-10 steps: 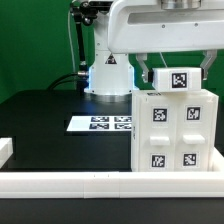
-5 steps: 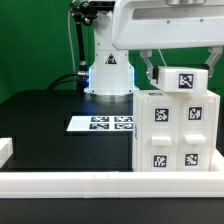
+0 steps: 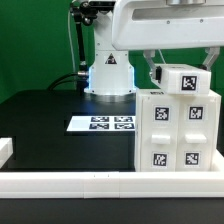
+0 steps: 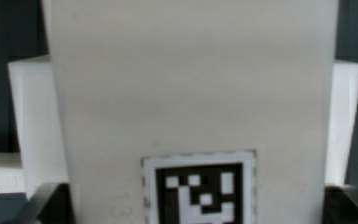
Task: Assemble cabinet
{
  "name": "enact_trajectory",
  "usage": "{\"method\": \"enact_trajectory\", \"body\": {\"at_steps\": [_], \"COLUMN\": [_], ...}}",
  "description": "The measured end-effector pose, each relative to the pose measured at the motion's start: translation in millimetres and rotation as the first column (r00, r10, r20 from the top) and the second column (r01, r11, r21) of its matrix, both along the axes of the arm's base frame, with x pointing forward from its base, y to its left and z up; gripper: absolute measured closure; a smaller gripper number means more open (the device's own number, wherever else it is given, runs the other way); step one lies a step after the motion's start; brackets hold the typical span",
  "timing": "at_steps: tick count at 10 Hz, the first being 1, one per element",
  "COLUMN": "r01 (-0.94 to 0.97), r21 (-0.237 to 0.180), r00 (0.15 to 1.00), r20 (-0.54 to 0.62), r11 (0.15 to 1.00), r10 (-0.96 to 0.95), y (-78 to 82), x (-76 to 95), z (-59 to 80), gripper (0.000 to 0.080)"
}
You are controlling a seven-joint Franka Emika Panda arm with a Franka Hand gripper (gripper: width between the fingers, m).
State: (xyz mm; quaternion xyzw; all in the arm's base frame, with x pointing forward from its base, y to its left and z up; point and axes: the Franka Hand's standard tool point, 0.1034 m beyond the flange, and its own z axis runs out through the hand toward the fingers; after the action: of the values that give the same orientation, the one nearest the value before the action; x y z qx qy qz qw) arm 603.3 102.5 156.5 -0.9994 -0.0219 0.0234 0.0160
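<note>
The cabinet (image 3: pixel 175 130), a big white box with several tagged faces, stands at the exterior view's right, against the front rail. My gripper (image 3: pixel 180 76) hovers right above its top, shut on a white tagged block (image 3: pixel 186 82) that sits at or just over the cabinet's top edge. Whether the block touches the cabinet I cannot tell. In the wrist view the block (image 4: pixel 190 100) fills the frame with its tag near my gripper (image 4: pixel 197 206), one dark finger (image 4: pixel 48 205) on each side. The cabinet top shows behind the block.
The marker board (image 3: pixel 100 123) lies flat on the black table left of the cabinet. A long low white rail (image 3: pixel 70 183) runs along the front edge, with a short white stub (image 3: pixel 5 150) at the far left. The arm's base (image 3: pixel 108 72) stands behind.
The gripper and the tagged block have shifted toward the exterior view's right over the cabinet top. The cabinet itself has moved slightly to the right.
</note>
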Motion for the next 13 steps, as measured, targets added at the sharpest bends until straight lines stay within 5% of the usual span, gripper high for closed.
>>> {"method": "enact_trajectory", "body": {"at_steps": [4, 7, 9, 11, 13], "r01": [0.001, 0.18, 0.395, 0.595, 0.676], "r21": [0.0, 0.005, 0.011, 0.084, 0.081], "r00": [1.0, 0.984, 0.919, 0.802, 0.736], "r20": [0.0, 0.002, -0.011, 0.0, -0.011], "r11": [1.0, 0.984, 0.918, 0.799, 0.733], "r10": [-0.001, -0.18, -0.395, -0.597, -0.677], "y": [-0.3, -1.6, -2.7, -4.1, -4.8], "x": [0.0, 0.0, 0.7, 8.4, 8.0], "z": [-0.1, 0.1, 0.2, 1.9, 1.8], "gripper": [0.0245, 0.0244, 0.0243, 0.0243, 0.0243]}}
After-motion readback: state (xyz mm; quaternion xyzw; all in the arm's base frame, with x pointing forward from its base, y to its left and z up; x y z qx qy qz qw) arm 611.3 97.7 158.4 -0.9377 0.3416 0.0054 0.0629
